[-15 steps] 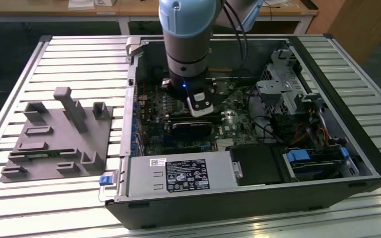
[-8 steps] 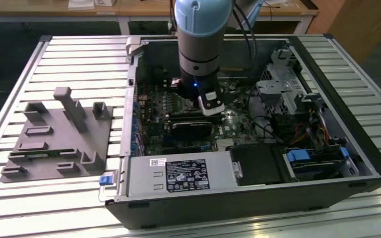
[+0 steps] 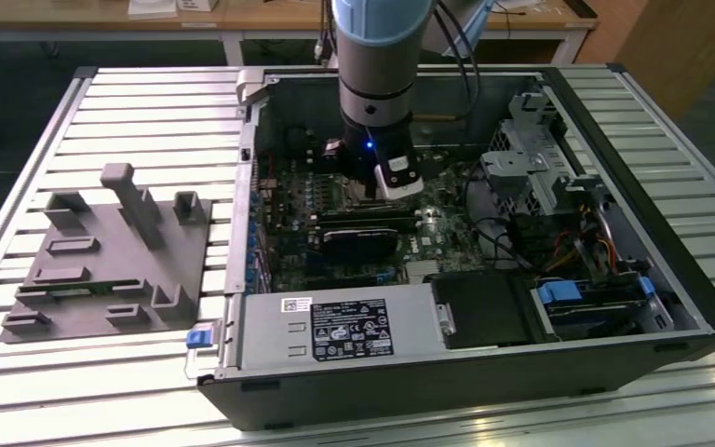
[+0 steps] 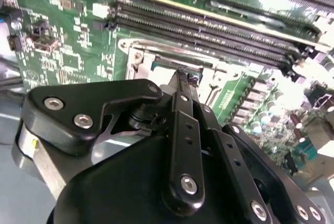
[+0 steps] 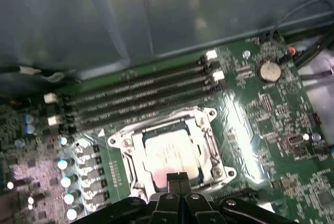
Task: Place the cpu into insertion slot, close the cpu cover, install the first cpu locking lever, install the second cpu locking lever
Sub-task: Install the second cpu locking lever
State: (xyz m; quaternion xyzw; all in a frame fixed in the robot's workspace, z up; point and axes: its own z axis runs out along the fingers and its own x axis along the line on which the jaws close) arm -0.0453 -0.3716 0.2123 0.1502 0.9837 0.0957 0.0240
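We saw the cpu (image 5: 169, 153) lying flat in the insertion slot (image 5: 136, 174) on the green motherboard (image 5: 271, 125), its dull silver top facing up and catching a pale glare in the first wrist view. The cpu cover (image 5: 206, 140) lay down around it as a silvery frame, its square window showing the chip, with bright corner lugs at the edges of the socket. The gripper (image 5: 178, 180) stood at the near edge of the socket, its two black fingertips (image 5: 172, 178) pressed together with no gap between them and nothing held, resting at or just above the rim of the cover; we could not tell whether they touched the metal. In the second wrist view the gripper (image 4: 187, 75) showed as black linkage arms with silver screws, the closed tips reaching the silvery edge of the socket frame (image 4: 156, 57). Just beside the socket ran the long black memory slots (image 5: 138, 93), parallel to one another, with white latches at their ends, and a row of small silver-topped capacitors (image 5: 65, 182) stood on an adjoining flank. A round coin battery (image 5: 270, 70) sat well apart near a board corner. In the exterior view the arm (image 3: 376, 74) reached straight down into the open computer case (image 3: 482, 372), which lay on its side on a slatted metal table (image 3: 146, 102), with a grey fixture block (image 3: 109, 256) on the exterior view's left.
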